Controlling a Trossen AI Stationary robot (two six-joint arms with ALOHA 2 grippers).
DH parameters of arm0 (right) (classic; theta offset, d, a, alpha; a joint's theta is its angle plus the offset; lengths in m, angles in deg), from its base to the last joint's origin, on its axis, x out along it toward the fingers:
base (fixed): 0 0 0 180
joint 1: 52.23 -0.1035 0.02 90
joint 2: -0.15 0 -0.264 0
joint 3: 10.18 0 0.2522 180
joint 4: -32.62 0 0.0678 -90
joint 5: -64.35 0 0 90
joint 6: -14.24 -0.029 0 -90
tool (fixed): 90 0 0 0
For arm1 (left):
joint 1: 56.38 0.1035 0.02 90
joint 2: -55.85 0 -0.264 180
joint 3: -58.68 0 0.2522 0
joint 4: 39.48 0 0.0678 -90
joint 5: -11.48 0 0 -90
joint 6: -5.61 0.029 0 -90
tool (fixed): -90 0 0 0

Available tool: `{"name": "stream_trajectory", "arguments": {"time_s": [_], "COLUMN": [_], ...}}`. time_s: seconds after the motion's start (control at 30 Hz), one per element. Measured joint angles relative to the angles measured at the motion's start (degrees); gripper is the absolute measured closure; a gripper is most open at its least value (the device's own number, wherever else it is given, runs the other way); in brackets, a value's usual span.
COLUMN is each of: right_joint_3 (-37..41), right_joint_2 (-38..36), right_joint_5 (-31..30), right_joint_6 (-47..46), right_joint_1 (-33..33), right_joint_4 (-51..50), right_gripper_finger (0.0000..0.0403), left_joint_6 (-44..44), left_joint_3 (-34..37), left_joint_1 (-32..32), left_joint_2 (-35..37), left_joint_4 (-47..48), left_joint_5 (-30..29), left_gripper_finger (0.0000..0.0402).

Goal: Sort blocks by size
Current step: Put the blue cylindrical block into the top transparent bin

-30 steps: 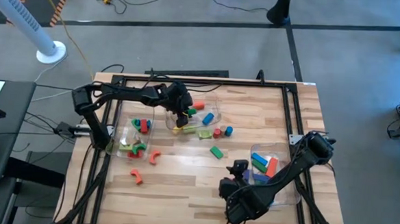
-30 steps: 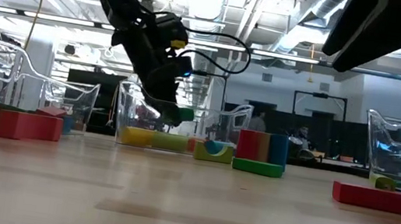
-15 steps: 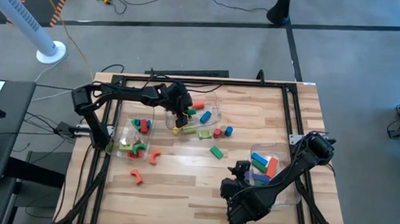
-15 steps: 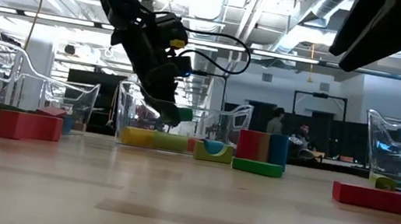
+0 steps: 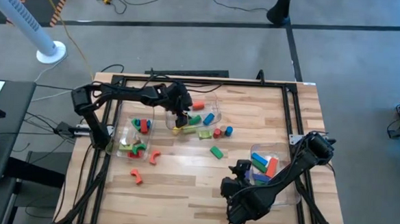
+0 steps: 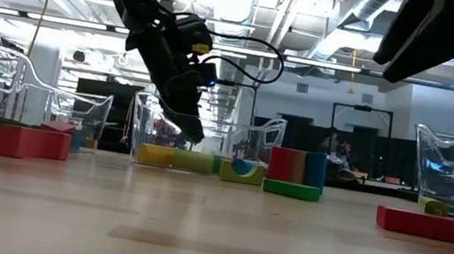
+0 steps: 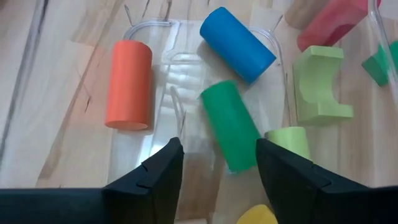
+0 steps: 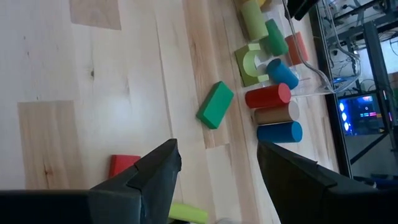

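My left gripper (image 7: 217, 174) hangs open over a clear bin (image 5: 215, 115) at the table's far middle, its fingers slanting down; it also shows in the low view (image 6: 191, 131). Below and ahead of the fingers a green cylinder (image 7: 231, 124) lies on its side on the bin's floor, touching neither finger. A blue cylinder (image 7: 237, 45) and an orange cylinder (image 7: 128, 84) lie close by. My right gripper (image 8: 217, 180) stands open near the table's front right (image 5: 237, 170), with nothing between its fingers. Ahead of it a green bar (image 8: 215, 104) lies flat on the table.
A clear bin at the left (image 5: 120, 132) holds several blocks, and one at the right (image 5: 280, 157) holds blue and orange bars. Loose on the wood lie a light green arch (image 5: 204, 133), red and blue cylinders (image 5: 221, 131) and two red arches (image 5: 144, 167).
My left gripper has opened and let go of the green cylinder, which has dropped from between the fingers onto the floor of the clear bin. The arm itself has stayed in place.
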State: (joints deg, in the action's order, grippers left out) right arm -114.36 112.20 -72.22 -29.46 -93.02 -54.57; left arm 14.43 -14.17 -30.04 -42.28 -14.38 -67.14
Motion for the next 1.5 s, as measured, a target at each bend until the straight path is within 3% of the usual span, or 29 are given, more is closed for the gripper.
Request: {"name": "stream_trajectory", "arguments": {"time_s": [0.2,0.47,0.8,1.07,1.27,1.5], "right_joint_3": [0.0,0.0,0.0,0.0,0.0,0.0], "right_joint_2": [0.0,0.0,0.0,0.0,0.0,0.0], "right_joint_5": [0.02,0.07,0.08,-0.01,-0.02,0.07], "right_joint_6": [0.02,0.02,0.02,0.18,0.76,5.02], "right_joint_1": [0.0,0.18,0.84,3.51,6.48,9.71], "right_joint_4": [0.11,0.14,0.18,0.1,0.14,1.28], "right_gripper_finger": [0.0147,0.0147,0.0147,0.0147,0.0147,0.0147], "left_joint_6": [0.23,2.03,1.05,-5.28,-9.56,-11.9], "left_joint_3": [0.0,-0.02,-0.04,1.08,5.59,12.98], "left_joint_1": [-0.09,-3.11,-17.25,-34.48,-43.77,-49.54], "left_joint_2": [3.76,15.55,33.79,43.51,45.57,45.55], "left_joint_4": [-0.15,3.78,22.31,24.88,23.32,14.24], "left_joint_5": [0.17,0.76,1.28,-12.26,-23.9,-26.5], "left_gripper_finger": [0.0199,0.02,0.02,0.02,0.0201,0.0201]}}
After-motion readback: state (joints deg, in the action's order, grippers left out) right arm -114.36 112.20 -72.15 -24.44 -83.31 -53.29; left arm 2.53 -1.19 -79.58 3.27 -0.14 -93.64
